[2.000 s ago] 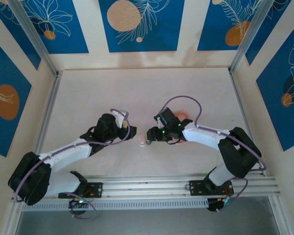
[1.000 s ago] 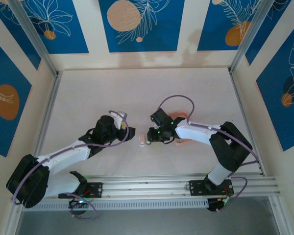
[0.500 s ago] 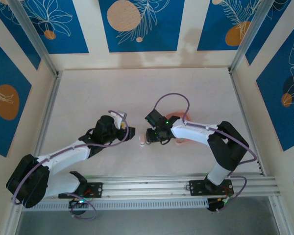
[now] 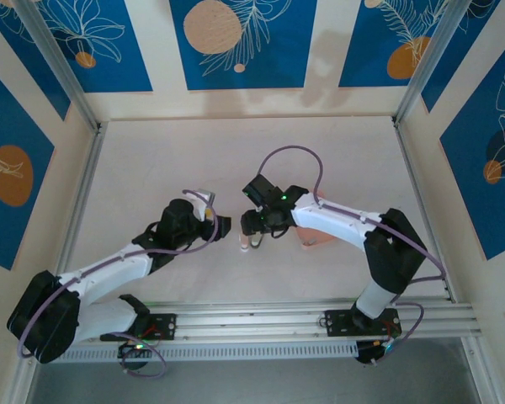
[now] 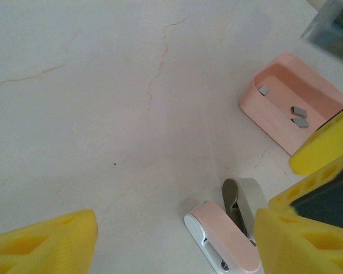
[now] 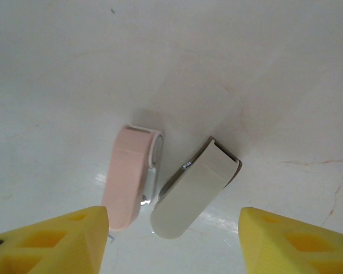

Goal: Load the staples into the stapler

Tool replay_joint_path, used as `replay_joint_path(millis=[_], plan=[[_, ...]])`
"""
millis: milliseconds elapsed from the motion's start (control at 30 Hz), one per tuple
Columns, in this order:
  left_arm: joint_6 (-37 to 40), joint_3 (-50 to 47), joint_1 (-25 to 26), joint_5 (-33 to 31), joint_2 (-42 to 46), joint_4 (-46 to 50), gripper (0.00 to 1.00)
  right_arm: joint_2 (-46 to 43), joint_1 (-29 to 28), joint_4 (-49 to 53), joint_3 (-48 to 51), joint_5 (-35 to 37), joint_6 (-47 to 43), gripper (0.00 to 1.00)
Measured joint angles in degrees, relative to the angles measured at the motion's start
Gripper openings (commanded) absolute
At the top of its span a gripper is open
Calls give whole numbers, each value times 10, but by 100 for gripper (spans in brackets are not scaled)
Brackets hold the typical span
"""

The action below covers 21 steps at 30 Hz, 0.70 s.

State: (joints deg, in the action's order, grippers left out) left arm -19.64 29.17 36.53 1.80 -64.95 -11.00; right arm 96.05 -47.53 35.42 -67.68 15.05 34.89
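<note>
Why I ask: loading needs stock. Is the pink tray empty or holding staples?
Not empty: three small grey staples lie loose on the floor of the pink tray.

The left arm (image 4: pixel 109 268) and right arm (image 4: pixel 337 220) reach inward with bent elbows, their tips nearly meeting. The left claw (image 4: pixel 222 225) points right, yellow fingers (image 5: pixel 43 245) spread wide, gripping nothing. The right claw (image 4: pixel 250 231) angles down-left, fingers (image 6: pixel 300 240) likewise parted, empty.
</note>
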Motion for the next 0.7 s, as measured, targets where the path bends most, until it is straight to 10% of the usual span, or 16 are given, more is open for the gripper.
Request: replay_joint_path(millis=[700], plan=[[0, -19, 0, -24, 30, 12, 75, 66, -7, -2, 0, 0, 1, 41]])
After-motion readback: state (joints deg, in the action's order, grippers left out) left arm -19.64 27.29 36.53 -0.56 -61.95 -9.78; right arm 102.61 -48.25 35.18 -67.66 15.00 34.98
